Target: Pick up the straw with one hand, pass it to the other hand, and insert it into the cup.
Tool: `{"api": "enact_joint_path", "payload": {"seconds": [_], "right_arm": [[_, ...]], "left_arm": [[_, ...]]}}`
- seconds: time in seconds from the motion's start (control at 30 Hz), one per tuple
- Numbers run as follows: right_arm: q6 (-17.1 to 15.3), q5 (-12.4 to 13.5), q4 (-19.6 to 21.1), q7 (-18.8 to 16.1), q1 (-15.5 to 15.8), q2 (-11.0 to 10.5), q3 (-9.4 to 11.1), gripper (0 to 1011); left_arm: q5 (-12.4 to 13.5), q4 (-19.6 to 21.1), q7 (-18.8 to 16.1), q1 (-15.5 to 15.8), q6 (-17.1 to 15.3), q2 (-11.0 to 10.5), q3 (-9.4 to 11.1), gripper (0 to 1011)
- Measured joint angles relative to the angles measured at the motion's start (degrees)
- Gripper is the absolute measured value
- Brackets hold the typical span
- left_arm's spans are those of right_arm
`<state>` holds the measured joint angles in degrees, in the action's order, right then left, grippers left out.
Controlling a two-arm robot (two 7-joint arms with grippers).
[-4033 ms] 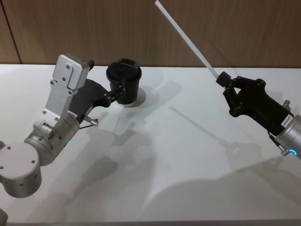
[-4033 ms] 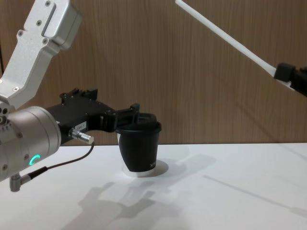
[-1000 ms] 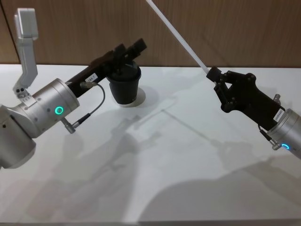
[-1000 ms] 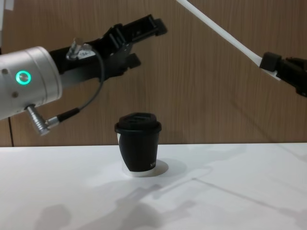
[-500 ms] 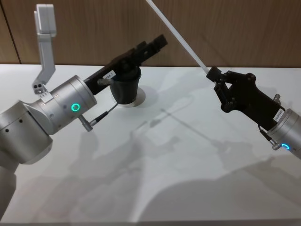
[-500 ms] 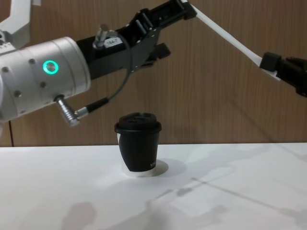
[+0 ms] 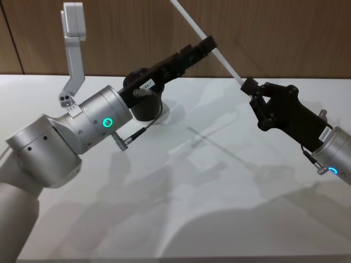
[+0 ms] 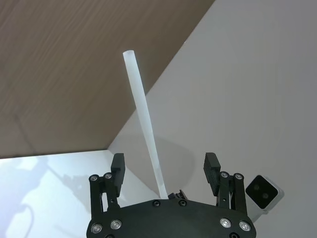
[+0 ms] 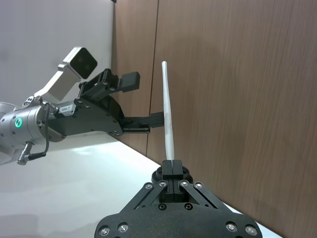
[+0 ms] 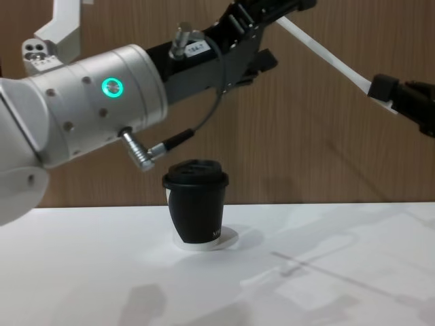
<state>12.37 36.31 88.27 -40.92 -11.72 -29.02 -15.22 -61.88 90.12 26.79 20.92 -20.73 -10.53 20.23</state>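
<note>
The right gripper (image 7: 248,86) is closed on the lower end of the white straw (image 7: 229,68), holding it tilted up and leftward above the desk (image 7: 219,192). The left gripper (image 8: 165,166) is raised with its fingers spread wide on either side of the straw, not touching it. The black lidded cup (image 10: 197,210) stands on the desk below
</note>
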Motion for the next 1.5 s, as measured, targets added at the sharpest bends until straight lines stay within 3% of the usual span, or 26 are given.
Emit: {"api": "enact_joint_path", "payload": {"seconds": [0.53,1.5], "right_arm": [[0.0,0.0,0.0,0.0,0.0,0.0,0.0,3],[0.0,0.0,0.0,0.0,0.0,0.0,0.0,3]], "left_arm": [[0.0,-2.9,0.1,2.1,2.4,2.0,1.8,1000],[0.0,-5.5,0.2,4.1,3.9,3.0,3.7,1000]]}}
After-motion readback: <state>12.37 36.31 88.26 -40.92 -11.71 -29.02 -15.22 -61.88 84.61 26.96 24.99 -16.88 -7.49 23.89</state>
